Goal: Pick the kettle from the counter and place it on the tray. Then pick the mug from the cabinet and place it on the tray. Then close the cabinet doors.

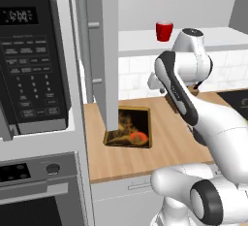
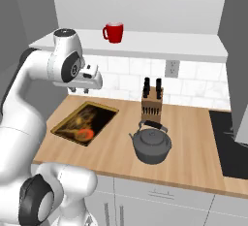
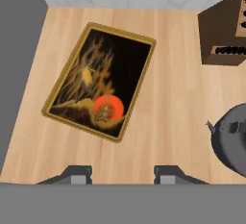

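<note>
Your tray (image 2: 85, 121) lies flat on the counter (image 2: 189, 157), toward its left end near the tiled back wall, and nothing stands on it; the orange disc and gold streaks you see are just its printed pattern. In the hand view the tray (image 3: 101, 79) sits at a slant on the bare wood, with its near corner just ahead of the finger tips. The kettle (image 2: 151, 145) stands upright on the counter, well apart from the tray to its right, with its black handle arched over the lid; a wooden knife block (image 2: 151, 104) stands just behind it by the wall. The cabinet (image 2: 145, 43) is open, and on its pale shelf the red mug (image 2: 114, 32) stands upright with its handle to the left. From the left base camera you see one cabinet door (image 1: 99, 50) swung out toward you, covering the left part of the tray. Your gripper (image 3: 124, 174) hangs over the counter, looking down on the wood between tray and kettle, with its fingers (image 3: 79, 174) spread part way, a clear gap between them, holding nothing and touching nothing.
</note>
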{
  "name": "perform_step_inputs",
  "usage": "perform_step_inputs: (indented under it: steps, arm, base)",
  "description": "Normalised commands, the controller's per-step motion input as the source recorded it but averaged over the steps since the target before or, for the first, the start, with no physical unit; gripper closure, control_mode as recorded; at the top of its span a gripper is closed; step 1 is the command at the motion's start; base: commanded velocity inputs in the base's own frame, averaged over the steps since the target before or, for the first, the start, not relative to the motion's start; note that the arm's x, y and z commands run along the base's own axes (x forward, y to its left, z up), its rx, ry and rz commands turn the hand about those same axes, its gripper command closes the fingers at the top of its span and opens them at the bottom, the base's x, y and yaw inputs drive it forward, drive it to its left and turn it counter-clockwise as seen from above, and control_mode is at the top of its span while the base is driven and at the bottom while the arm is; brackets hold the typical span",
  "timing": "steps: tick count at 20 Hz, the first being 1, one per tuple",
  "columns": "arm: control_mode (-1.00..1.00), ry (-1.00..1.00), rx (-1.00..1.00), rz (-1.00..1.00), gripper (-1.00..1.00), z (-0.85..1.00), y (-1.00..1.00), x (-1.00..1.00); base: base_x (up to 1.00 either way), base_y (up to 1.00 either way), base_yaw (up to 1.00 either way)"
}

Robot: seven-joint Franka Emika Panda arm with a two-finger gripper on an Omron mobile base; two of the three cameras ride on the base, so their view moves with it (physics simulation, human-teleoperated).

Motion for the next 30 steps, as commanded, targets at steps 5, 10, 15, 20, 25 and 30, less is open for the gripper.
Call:
perform_step_inputs:
  steps: [5,10,15,20,25,30]
  arm:
    - [-1.0,-0.03,0.0,0.0,-1.0,-0.4,-0.51,-0.09]
    - [-1.0,0.0,0.0,0.0,-1.0,-0.74,-1.0,-0.21]
    - [-1.0,0.0,0.0,-0.01,-1.0,-0.58,-0.99,-0.14]
    - [-1.0,0.0,0.0,0.0,-1.0,-0.06,-0.59,0.01]
    - [-1.0,0.0,0.0,0.06,-1.0,-0.1,-0.34,0.0]
    - [-1.0,0.0,-0.03,0.16,-1.0,-0.09,-0.44,0.15]
  base:
    - [0.0,0.0,0.0]
    - [0.0,0.0,0.0]
    - [0.0,0.0,0.0]
    - [0.0,0.0,0.0]
    - [0.0,0.0,0.0]
    - [0.0,0.0,0.0]
